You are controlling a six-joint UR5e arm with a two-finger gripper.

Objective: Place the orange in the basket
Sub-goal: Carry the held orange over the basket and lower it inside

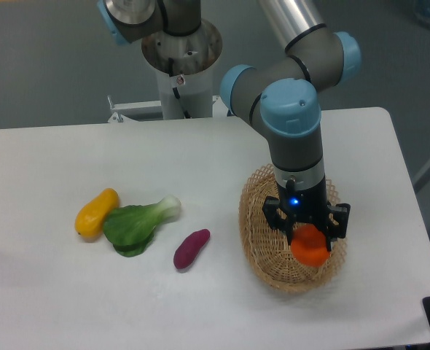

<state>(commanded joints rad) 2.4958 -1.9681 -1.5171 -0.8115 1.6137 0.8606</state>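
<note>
The orange (311, 246) is a small bright-orange ball between the fingers of my gripper (307, 237), which is shut on it. Both hang over the near right part of the basket (257, 219), a light tan oval of woven wicker at the right of the table. I cannot tell whether the orange touches the basket's floor. The gripper's body hides the top of the orange and part of the basket's inside.
Left of the basket lie a purple sweet potato (191, 249), a green bok choy (139, 223) and an elongated yellow-orange fruit (96, 212). The arm's base (180, 58) stands at the table's far edge. The table's right edge runs close past the basket.
</note>
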